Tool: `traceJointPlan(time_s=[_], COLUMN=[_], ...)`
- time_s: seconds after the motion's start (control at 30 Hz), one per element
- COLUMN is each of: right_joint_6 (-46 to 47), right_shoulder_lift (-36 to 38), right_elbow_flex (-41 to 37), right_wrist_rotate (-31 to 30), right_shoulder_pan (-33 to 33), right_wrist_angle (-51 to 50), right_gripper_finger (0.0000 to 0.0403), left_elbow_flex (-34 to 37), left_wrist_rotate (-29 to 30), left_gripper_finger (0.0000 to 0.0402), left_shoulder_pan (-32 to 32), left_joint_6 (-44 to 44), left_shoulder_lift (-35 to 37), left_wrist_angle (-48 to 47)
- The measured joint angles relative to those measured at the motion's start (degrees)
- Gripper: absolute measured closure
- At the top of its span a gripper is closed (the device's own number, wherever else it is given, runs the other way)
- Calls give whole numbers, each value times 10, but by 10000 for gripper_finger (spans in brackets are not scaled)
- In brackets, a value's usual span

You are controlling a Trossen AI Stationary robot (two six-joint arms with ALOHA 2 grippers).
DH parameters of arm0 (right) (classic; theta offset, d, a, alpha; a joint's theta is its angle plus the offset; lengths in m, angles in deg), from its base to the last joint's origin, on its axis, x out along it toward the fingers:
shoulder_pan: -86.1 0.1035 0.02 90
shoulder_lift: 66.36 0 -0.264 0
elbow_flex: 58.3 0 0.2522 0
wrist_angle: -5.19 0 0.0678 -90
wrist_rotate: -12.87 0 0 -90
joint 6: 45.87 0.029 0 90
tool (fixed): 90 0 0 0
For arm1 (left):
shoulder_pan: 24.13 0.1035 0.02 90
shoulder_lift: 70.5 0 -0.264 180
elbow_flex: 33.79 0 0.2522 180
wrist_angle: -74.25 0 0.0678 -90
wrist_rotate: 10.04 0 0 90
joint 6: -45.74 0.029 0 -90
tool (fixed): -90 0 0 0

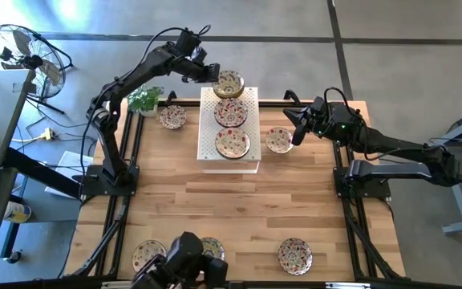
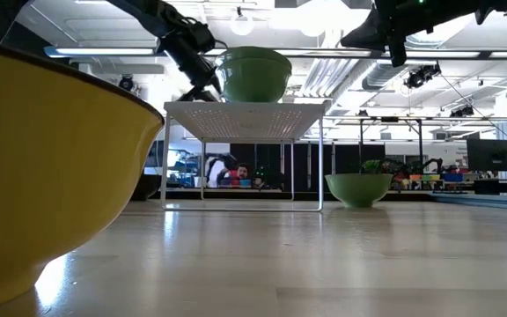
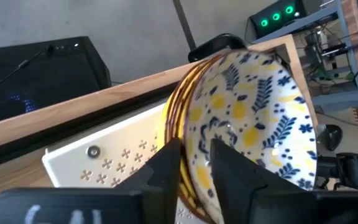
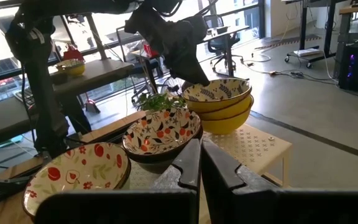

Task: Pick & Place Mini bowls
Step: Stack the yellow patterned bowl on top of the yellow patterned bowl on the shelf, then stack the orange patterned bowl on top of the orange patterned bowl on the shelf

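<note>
A white perforated rack (image 1: 229,128) stands mid-table at the far side with three lots of mini bowls on it. At its far end is a stack (image 4: 219,102) of yellow-walled bowls. The top bowl (image 3: 253,112) is white inside with blue leaves and yellow spots. My left gripper (image 1: 212,74) is open at that bowl's rim, one finger (image 3: 166,165) outside and one finger (image 3: 232,165) inside. A red-flowered bowl (image 1: 231,112) and another bowl (image 1: 233,143) sit nearer on the rack. My right gripper (image 1: 297,128) hangs shut and empty to the right of the rack. My left gripper stands astride the top bowl's rim (image 3: 185,168), on the side toward the table's left, slanting down from the far left. A strip of the inner wall shows between rim and inner finger. Whether either finger touches the bowl, I cannot tell. The bowl rests nested in the stack.
More bowls lie on the table: left of the rack (image 1: 172,117), right of it (image 1: 278,139), and along the near edge (image 1: 294,255), (image 1: 148,255), (image 1: 211,247). A small plant (image 1: 145,98) stands at the far left. Bare wood lies between the rack and the near bowls.
</note>
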Motion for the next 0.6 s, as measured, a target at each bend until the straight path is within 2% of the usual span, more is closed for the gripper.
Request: traceJointPlan(time_s=[0.2,0.33,0.47,0.6], right_joint_6=[5,6,2,0], right_shoulder_lift=[0,0,0,2], right_elbow_flex=[0,0,0,2], right_wrist_rotate=[0,1,2,6], right_shoulder_pan=[0,0,0,0], right_wrist_angle=[0,0,0,-7], right_gripper_finger=[402,401,401,400], left_elbow_flex=[0,0,0,20], left_wrist_rotate=[0,2,36,39], left_gripper_finger=[277,273,300,359], left_shoulder_pan=[0,0,0,-10], left_joint_6=[15,42,113,164], left_shoulder_lift=[0,6,35,72], left_wrist_angle=[6,-1,-49,-63])
